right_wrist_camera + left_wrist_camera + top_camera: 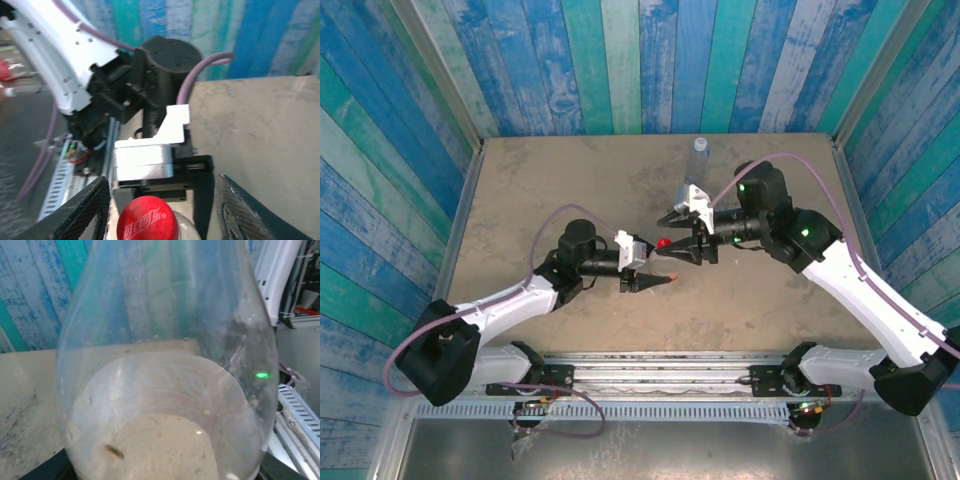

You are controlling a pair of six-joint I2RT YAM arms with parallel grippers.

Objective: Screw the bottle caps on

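The left gripper [655, 281] was closed low on a clear bottle [165, 365] near the middle of the table [540, 190]. The bottle was roughly upright, long axis near vertical, neck up. The red cap [147, 218] sat on its neck between the right gripper's [676, 238] spread jaws, with a gap on each side. A second bottle [699, 158] stood upright at the far edge.

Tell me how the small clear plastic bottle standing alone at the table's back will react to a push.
The small clear plastic bottle stands tall and narrow, so a high push would probably tip it. It looks see-through, perhaps empty, so likely light. Being round, it may roll once down.
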